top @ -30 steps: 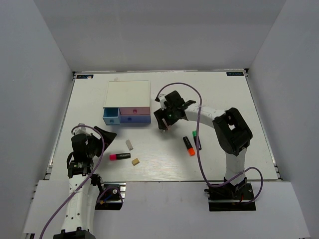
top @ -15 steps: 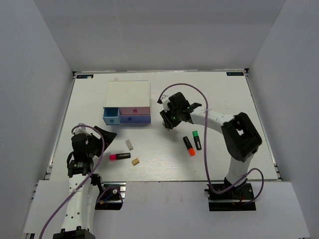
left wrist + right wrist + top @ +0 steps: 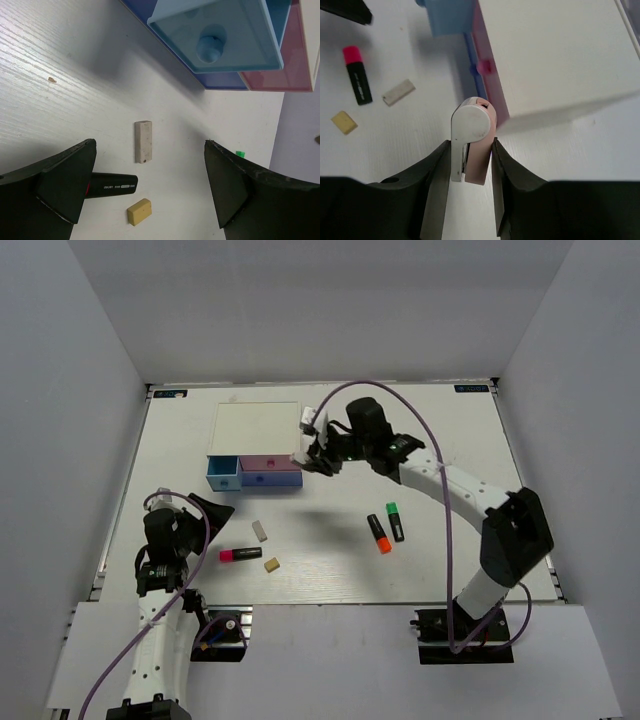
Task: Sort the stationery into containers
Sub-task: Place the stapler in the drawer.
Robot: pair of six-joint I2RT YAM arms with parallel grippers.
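Observation:
My right gripper (image 3: 312, 452) (image 3: 471, 150) is shut on a white-pink stapler, held above the table beside the pink drawer front (image 3: 272, 476) (image 3: 489, 75). The blue drawer (image 3: 222, 476) (image 3: 220, 35) is pulled out of the white-topped box (image 3: 258, 425). On the table lie a pink-capped highlighter (image 3: 240, 554) (image 3: 112, 185), a white eraser (image 3: 260, 530) (image 3: 143, 141) and a tan eraser (image 3: 271, 564) (image 3: 139, 211). My left gripper (image 3: 205, 510) (image 3: 150, 190) stands open just left of them, holding nothing.
An orange-capped highlighter (image 3: 378, 533) and a green-capped one (image 3: 394, 521) lie side by side right of centre. Grey walls enclose the white table (image 3: 450, 440) on three sides. The right arm's cable (image 3: 440, 490) loops over the table's right half.
The right gripper closed on the white-pink stapler, lifted it off the table and carried it up and left to the drawer box. The left arm has not moved.

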